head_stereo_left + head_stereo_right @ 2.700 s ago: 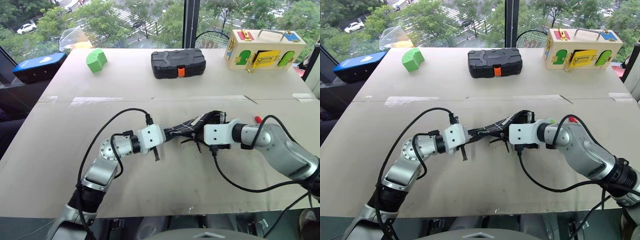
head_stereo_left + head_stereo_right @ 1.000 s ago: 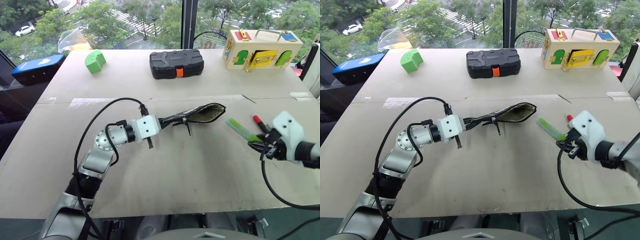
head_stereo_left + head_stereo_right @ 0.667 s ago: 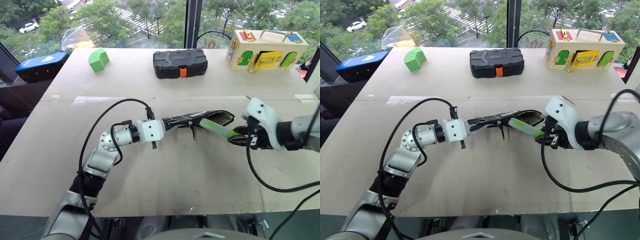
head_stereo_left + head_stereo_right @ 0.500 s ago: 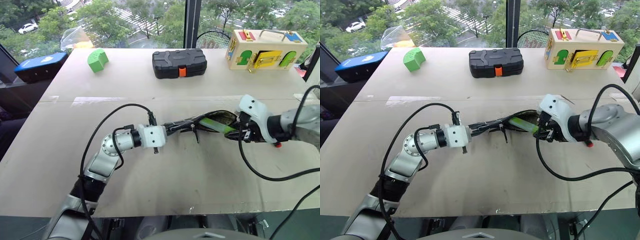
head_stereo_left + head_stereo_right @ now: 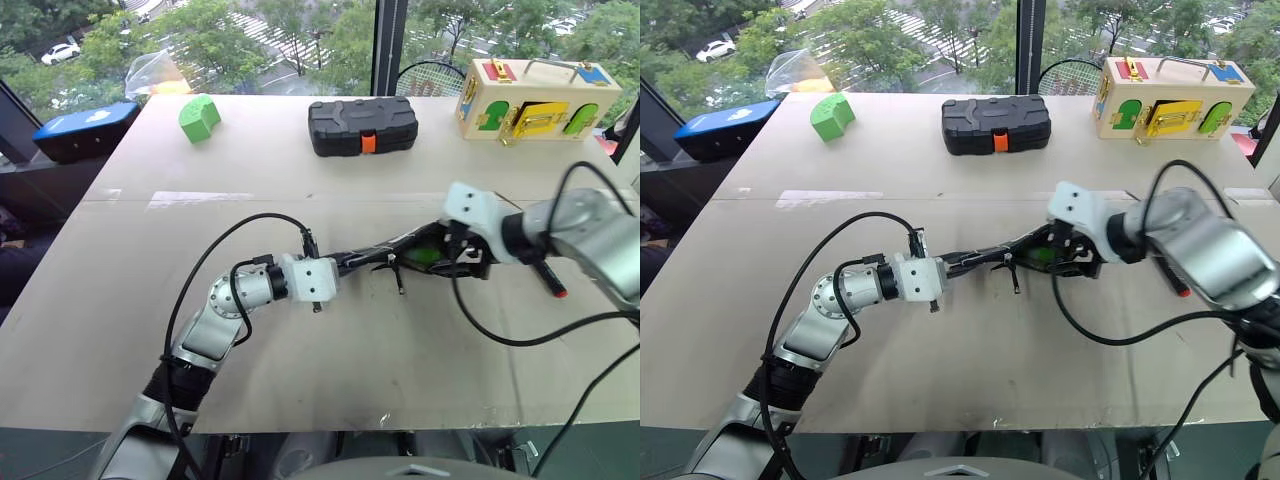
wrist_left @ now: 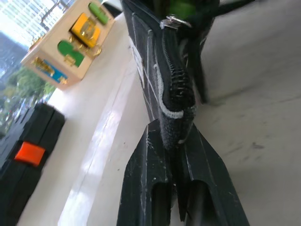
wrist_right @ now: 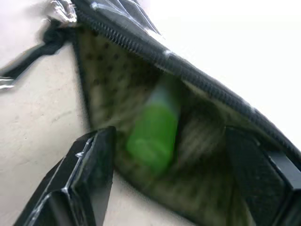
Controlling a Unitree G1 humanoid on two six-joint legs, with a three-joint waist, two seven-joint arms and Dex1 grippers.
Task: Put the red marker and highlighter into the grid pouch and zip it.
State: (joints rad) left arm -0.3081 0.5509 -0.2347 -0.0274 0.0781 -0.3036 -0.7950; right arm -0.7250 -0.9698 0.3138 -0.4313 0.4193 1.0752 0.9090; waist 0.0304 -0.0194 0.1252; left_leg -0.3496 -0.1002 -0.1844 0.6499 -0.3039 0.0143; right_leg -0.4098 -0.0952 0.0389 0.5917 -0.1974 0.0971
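The grid pouch [image 5: 400,252] is held up off the table with its mouth gaping to the right. My left gripper [image 5: 343,266] is shut on its closed zipper end [image 6: 173,127]. The lime-green highlighter [image 7: 153,134] lies inside the pouch mouth, showing as a green patch [image 5: 425,255]. My right gripper [image 7: 171,141] is right at that mouth, open, its fingers [image 7: 91,169] standing wider than the highlighter and apart from it. The red marker [image 5: 552,283] lies on the table to the right, beyond the right arm.
A black hard case with an orange latch [image 5: 362,125], a green block [image 5: 199,117] and a wooden latch box [image 5: 530,98] stand along the far side of the table. A blue object [image 5: 82,130] sits off the far left edge.
My right gripper carried the highlighter from the right side to the pouch mouth, pushed it in and opened. The left gripper has kept its hold on the pouch.
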